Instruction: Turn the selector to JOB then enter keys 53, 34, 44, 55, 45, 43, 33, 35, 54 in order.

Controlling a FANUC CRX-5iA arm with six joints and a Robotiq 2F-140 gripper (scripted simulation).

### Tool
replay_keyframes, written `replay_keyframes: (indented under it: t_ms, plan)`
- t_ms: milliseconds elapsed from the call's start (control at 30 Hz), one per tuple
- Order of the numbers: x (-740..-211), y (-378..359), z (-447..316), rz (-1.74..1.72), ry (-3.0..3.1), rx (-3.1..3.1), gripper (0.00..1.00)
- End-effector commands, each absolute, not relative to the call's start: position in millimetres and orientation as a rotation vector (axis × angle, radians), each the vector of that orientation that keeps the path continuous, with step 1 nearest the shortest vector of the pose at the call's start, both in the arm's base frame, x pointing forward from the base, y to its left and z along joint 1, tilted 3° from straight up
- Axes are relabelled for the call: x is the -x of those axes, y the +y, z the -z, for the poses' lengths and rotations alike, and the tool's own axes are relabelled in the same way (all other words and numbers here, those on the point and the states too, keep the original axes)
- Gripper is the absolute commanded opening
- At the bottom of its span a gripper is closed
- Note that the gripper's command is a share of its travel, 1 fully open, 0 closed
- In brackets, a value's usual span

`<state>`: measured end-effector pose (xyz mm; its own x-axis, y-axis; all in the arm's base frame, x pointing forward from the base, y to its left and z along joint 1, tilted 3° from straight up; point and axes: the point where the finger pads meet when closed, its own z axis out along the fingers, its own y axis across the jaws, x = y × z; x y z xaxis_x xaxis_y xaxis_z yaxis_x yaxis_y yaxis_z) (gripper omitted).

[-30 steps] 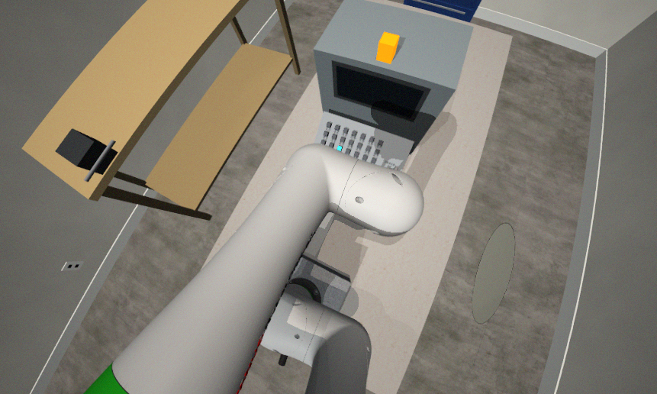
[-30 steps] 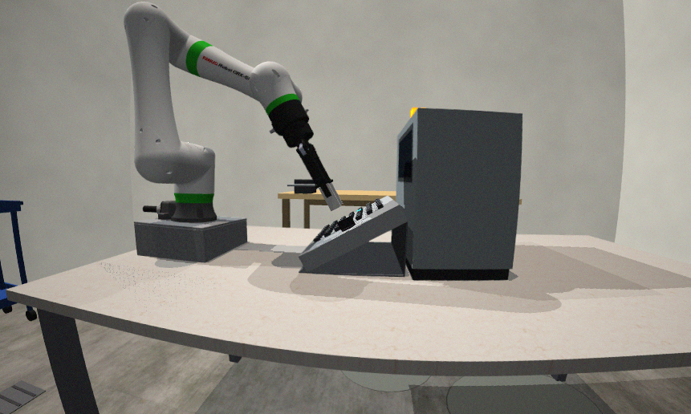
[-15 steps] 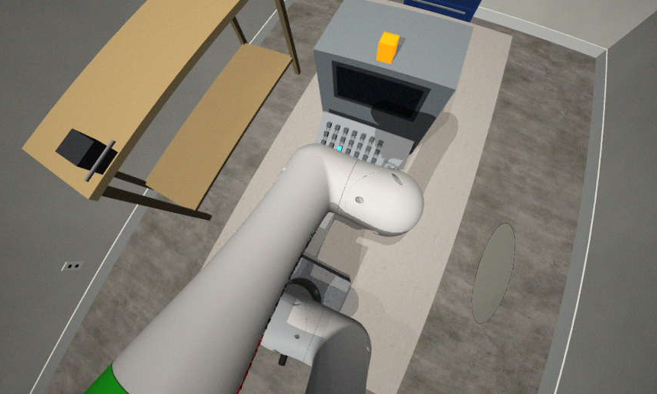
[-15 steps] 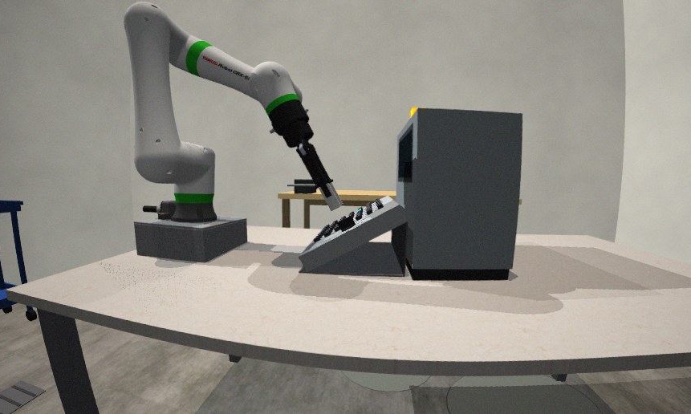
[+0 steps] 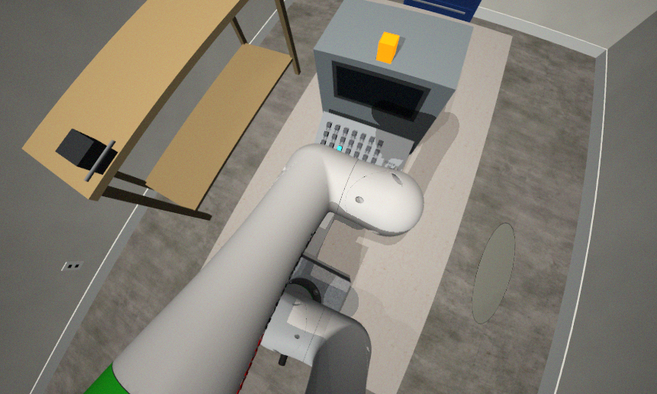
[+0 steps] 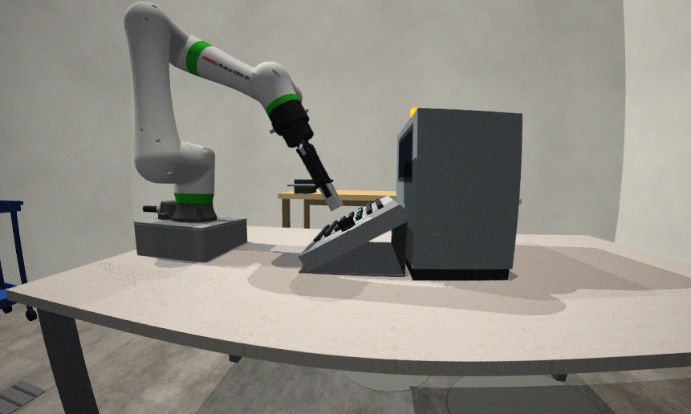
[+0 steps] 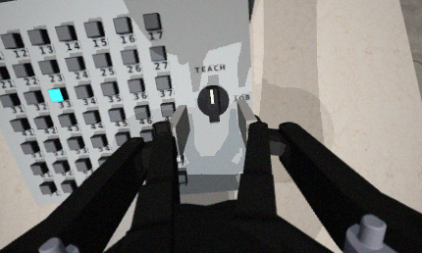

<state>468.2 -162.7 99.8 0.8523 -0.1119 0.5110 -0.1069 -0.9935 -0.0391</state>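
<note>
Black and gray, the gripper (image 7: pixel 211 128) hangs just over the slanted keypad (image 7: pixel 109 162), and its two gray fingertips stand partly apart with nothing held between them. Right past the gap between the tips sits the selector (image 7: pixel 213 101), a round black knob. One tip is off to the left of the knob and the other is off to the right. Neither tip touches it; the knob lies a little beyond them, toward the top of the wrist view. The white line on the knob points straight up at the word TEACH (image 7: pixel 210 69). The word JOB (image 7: pixel 241 97) is printed just to the right of the knob.

To the left of the knob are rows of small gray square keys with numbers under them. One key glows light blue, the key 33 (image 7: pixel 58 94), and it sits well to the left of the gripper.

From the side, the gripper (image 6: pixel 333 201) points down at a slant, close above the middle of the keypad (image 6: pixel 337 246). Behind the keypad stands the big gray machine box (image 6: pixel 461 190), with an orange block (image 5: pixel 387 46) on top. All of it rests on a pale table (image 6: pixel 337 329).
</note>
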Motion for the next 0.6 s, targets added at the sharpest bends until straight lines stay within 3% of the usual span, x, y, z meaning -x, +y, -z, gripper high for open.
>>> replay_keyframes:
  t_ms: [0, 567]
  plan:
    - [-469, -163, -100, 0.833, 0.178, 3.014, 0.33]
    - [-475, -163, -88, 0.833, 0.178, 3.014, 0.33]
